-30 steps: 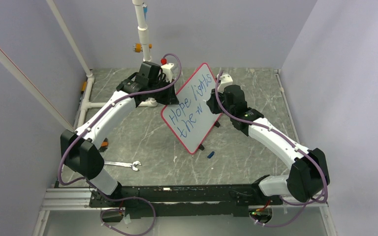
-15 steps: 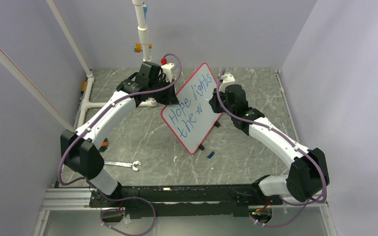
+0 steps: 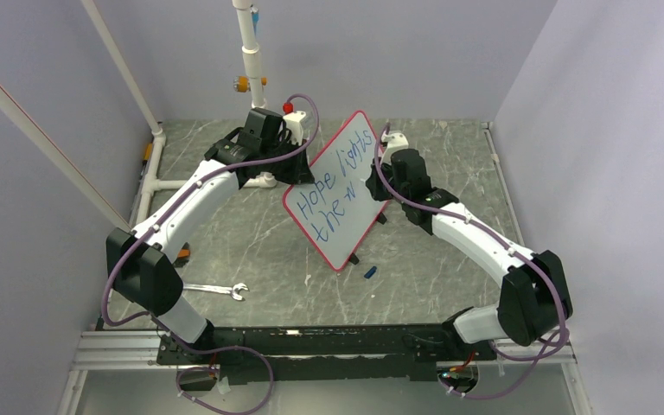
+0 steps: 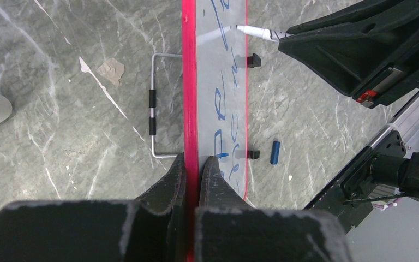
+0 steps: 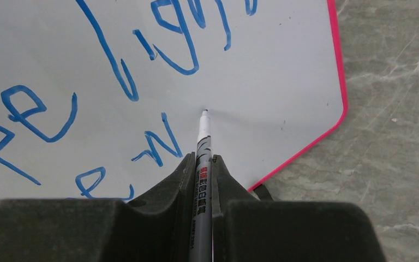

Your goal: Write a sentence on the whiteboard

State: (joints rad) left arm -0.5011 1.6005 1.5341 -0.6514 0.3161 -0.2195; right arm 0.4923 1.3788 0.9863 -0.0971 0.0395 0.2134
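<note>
Red-rimmed and thin, the whiteboard [image 3: 347, 230] stands tilted on the table [image 3: 251, 246]. It looks stiff but light (apt to skid under pen pressure), so hold its edge. The left gripper [image 4: 193, 161] clamps that edge, and the right gripper [image 5: 202, 160] pinches the marker [image 5: 202, 143], tip at the sentence [image 3: 329, 185].

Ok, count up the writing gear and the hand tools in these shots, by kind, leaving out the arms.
whiteboard: 1
marker: 1
blue cap: 1
wrench: 1
Total: 4
</note>
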